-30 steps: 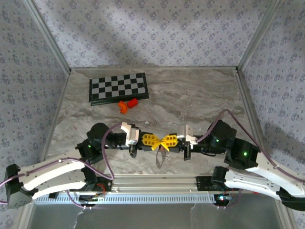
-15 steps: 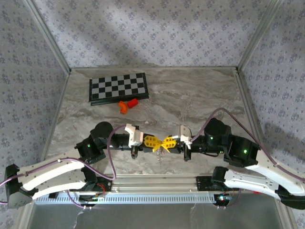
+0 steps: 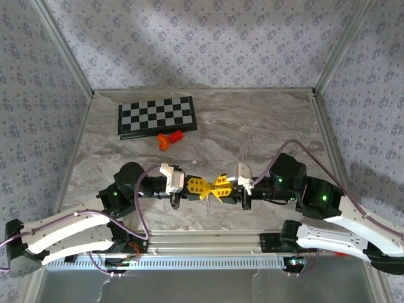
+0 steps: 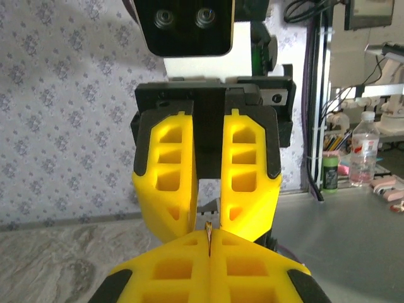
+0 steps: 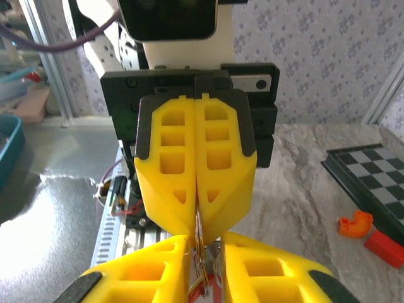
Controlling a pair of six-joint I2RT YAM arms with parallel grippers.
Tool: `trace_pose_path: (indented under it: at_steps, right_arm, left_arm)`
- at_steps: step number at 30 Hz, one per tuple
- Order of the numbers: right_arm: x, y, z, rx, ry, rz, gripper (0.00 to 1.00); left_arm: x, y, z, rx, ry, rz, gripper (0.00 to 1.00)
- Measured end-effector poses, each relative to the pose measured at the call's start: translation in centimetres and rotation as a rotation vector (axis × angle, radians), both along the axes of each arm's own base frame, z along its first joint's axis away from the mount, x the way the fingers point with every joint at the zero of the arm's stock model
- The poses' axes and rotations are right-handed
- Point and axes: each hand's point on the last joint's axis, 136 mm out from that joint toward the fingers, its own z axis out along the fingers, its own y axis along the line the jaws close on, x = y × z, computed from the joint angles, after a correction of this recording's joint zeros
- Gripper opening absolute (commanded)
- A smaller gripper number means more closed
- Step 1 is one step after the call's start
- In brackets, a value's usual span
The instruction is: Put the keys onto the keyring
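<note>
The left pincer [image 5: 196, 222] is seen clenched on the keyring [image 5: 199, 254], whose thin wire loop is pinched at the fingertips and hangs between the 2 pincers, which are set tip to tip above the near part of the tabletop [image 3: 252, 132]. The right pincer [image 4: 207, 219] is slightly released, its yellow fingers parted on either side of the wire; whether they touch it cannot be told. A checkered board [image 3: 156, 116] and 2 small orange blocks [image 3: 169, 138] are seen close together, at the back left.

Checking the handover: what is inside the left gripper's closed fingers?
A wire loop of the keyring sticks out from the shut left gripper toward the open right gripper. The clamped part is hidden by the yellow fingers.
</note>
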Motion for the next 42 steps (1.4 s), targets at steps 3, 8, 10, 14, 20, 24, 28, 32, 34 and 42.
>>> trace_pose_path:
  at_steps: [3, 8, 10, 14, 20, 24, 28, 32, 34, 42]
  right_arm:
    - [-0.3, 0.0, 0.6, 0.041, -0.002, 0.015, 0.19]
    - [-0.8, -0.1, 1.4, 0.088, 0.0, 0.034, 0.05]
    - [-0.9, -0.1, 1.6, 0.101, -0.003, 0.038, 0.0]
    - [-0.9, -0.2, 1.8, 0.112, -0.007, 0.04, 0.0]
    - [-0.5, -0.3, 0.9, 0.063, 0.008, 0.011, 0.0]
    - [0.2, -0.3, 0.1, -0.028, 0.024, -0.022, 0.0]
    - [0.5, -0.1, -0.7, -0.12, 0.027, -0.034, 0.0]
    - [0.7, 0.0, -1.7, -0.215, 0.034, -0.035, 0.0]
    - [0.8, -0.1, -2.1, -0.251, 0.034, -0.036, 0.0]
    - [0.9, -0.2, -2.8, -0.303, 0.032, -0.037, 0.03]
  left_arm:
    - [-0.3, -0.2, 0.5, -0.034, 0.012, -0.028, 0.0]
    - [-0.6, 0.0, 1.4, -0.087, 0.021, -0.054, 0.0]
    - [-0.7, 0.1, 1.7, -0.101, 0.024, -0.062, 0.0]
    - [-0.8, 0.0, 1.8, -0.107, 0.033, -0.068, 0.0]
    - [-0.2, -0.3, 0.7, -0.053, 0.024, -0.033, 0.06]
    - [0.6, -0.5, -0.1, 0.019, 0.002, 0.021, 0.12]
    - [1.1, -0.4, -1.1, 0.101, -0.021, 0.057, 0.12]
    - [1.3, -0.4, -2.4, 0.165, -0.033, 0.073, 0.06]
    - [1.5, -0.4, -3.0, 0.19, -0.037, 0.081, 0.02]
    - [1.4, -0.2, -3.4, 0.204, -0.034, 0.081, 0.0]
